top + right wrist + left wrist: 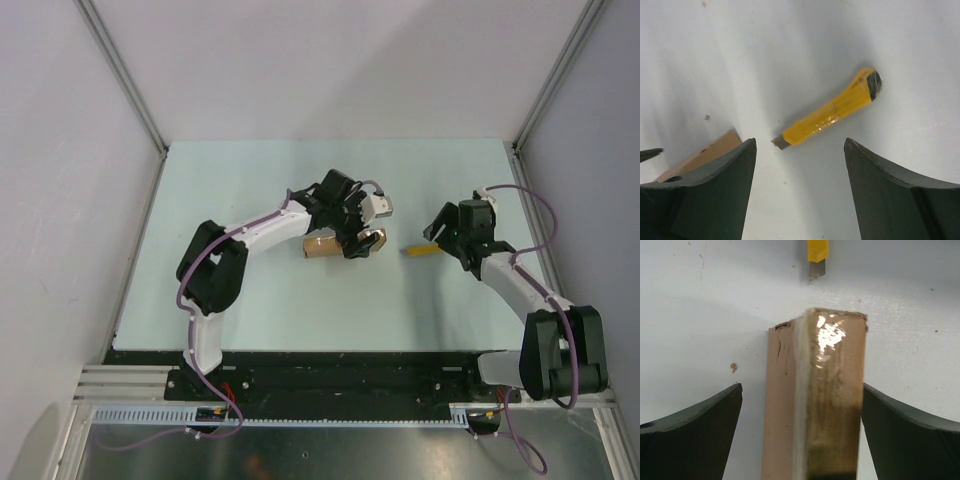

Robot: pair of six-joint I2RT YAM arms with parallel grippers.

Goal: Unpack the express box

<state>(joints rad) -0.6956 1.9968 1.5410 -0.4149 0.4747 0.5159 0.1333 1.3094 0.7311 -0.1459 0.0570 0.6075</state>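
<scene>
The express box (815, 400) lies near the middle of the pale table (250, 190), lid side up, and I can't tell whether its glossy taped strip is cut through. My left gripper (801, 385) straddles it with the claw spread wide: there's a clear gap on one side, the other finger is just beside the cardboard, and nothing is clamped. The yellow utility knife (827, 112) lies flat just beyond the box's end, blade (816, 271) out and pointing at it. My right gripper (800, 140) hovers over the knife, jaws apart and empty. I'd say we're still before the cutting; next I need to pick up the knife and cut the tape
</scene>
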